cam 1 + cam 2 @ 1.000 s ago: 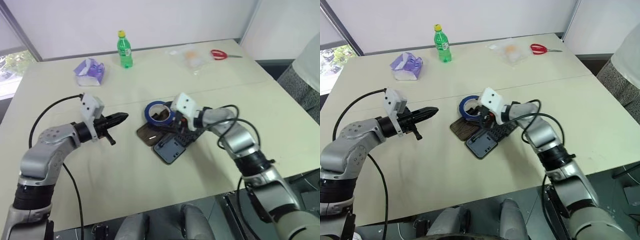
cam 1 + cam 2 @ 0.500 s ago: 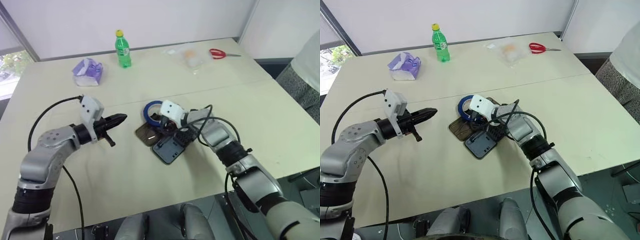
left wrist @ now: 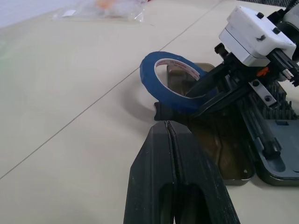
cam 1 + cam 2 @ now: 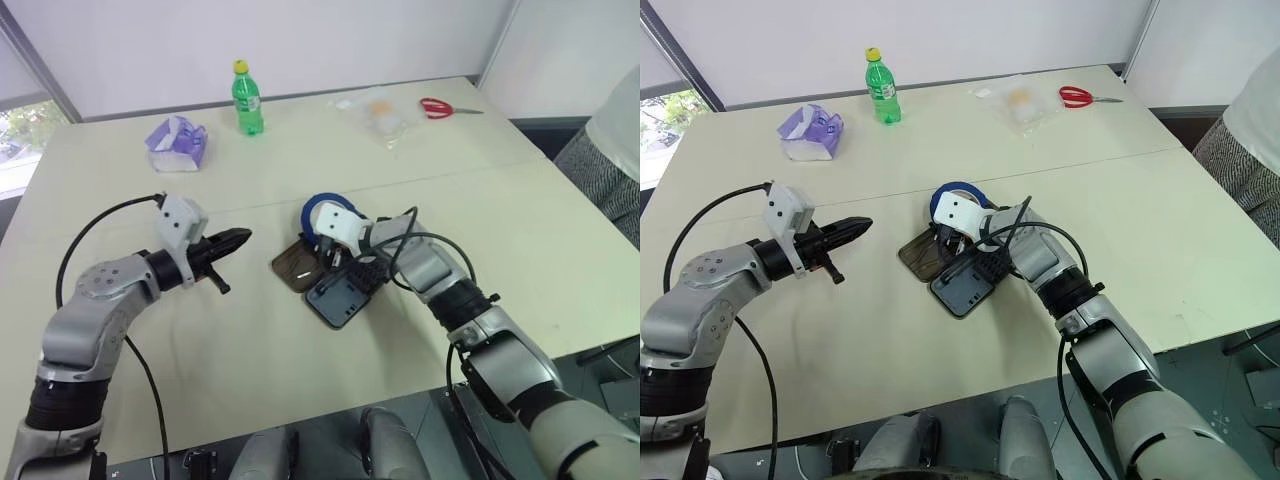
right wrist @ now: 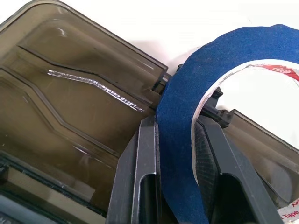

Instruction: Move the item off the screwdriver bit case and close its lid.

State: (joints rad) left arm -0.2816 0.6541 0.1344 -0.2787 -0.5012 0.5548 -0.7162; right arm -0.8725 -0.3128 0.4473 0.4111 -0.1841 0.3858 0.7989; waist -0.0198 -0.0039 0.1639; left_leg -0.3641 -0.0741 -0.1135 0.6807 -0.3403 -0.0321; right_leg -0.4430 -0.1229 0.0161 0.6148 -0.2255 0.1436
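Observation:
The blue tape roll (image 4: 322, 211) stands tilted up on its edge over the far end of the open screwdriver bit case (image 4: 343, 296). My right gripper (image 5: 180, 126) is shut on the roll's wall, one finger inside the white core and one outside. The smoky-brown lid (image 4: 296, 268) lies open and flat on the table to the left of the dark bit tray. In the left wrist view the tape roll (image 3: 164, 78) rises over the lid's left edge. My left gripper (image 4: 240, 238) hovers shut and empty to the left of the case, pointing at it.
At the far side of the table stand a green bottle (image 4: 247, 100), a purple tissue pack (image 4: 178, 143), a clear plastic bag (image 4: 380, 113) and red-handled scissors (image 4: 438, 107). A person (image 4: 615, 135) is at the right edge. A seam crosses the tabletop behind the case.
The right gripper came down onto the tape and closed on its wall. The roll went from lying flat to tilted up on its edge. The left arm stayed put.

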